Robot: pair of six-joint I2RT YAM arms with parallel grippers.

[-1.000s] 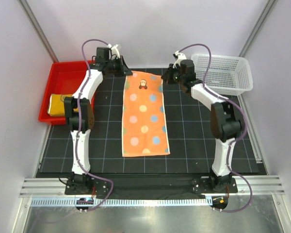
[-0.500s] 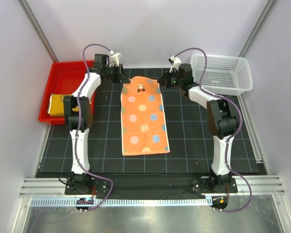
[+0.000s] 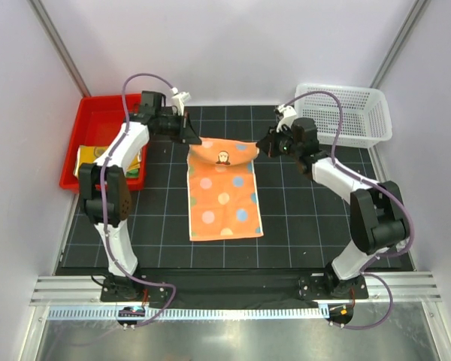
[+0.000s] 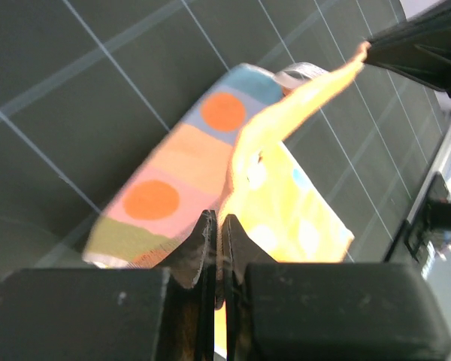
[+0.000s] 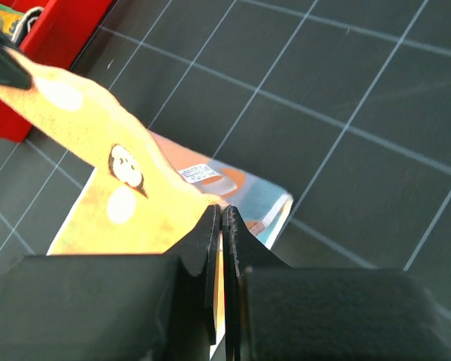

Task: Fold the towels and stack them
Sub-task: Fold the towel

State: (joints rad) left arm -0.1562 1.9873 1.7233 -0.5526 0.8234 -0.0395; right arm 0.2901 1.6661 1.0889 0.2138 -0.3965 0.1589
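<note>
The orange polka-dot towel [image 3: 224,197] lies lengthwise on the black mat, its far edge lifted off the mat and hanging between both grippers, cartoon figure [image 3: 224,157] facing up. My left gripper [image 3: 189,138] is shut on the far left corner [image 4: 233,180]. My right gripper [image 3: 260,147] is shut on the far right corner [image 5: 203,197]. In the wrist views the pastel-blocked underside [image 4: 173,173] shows beneath the raised edge, with a white label [image 5: 198,174]. A folded yellow-orange towel [image 3: 90,159] rests in the red tray [image 3: 98,120], partly behind my left arm.
The white mesh basket [image 3: 351,113] stands at the back right, just behind my right arm. The red tray sits on the mat's back left corner. Grey walls close in on both sides and the back. A metal rail runs along the near edge.
Both grippers have lifted the towel's far edge and carried it toward me. The towel's flat part on the mat is shorter now, and the cartoon figure sits on the raised, sagging edge.
</note>
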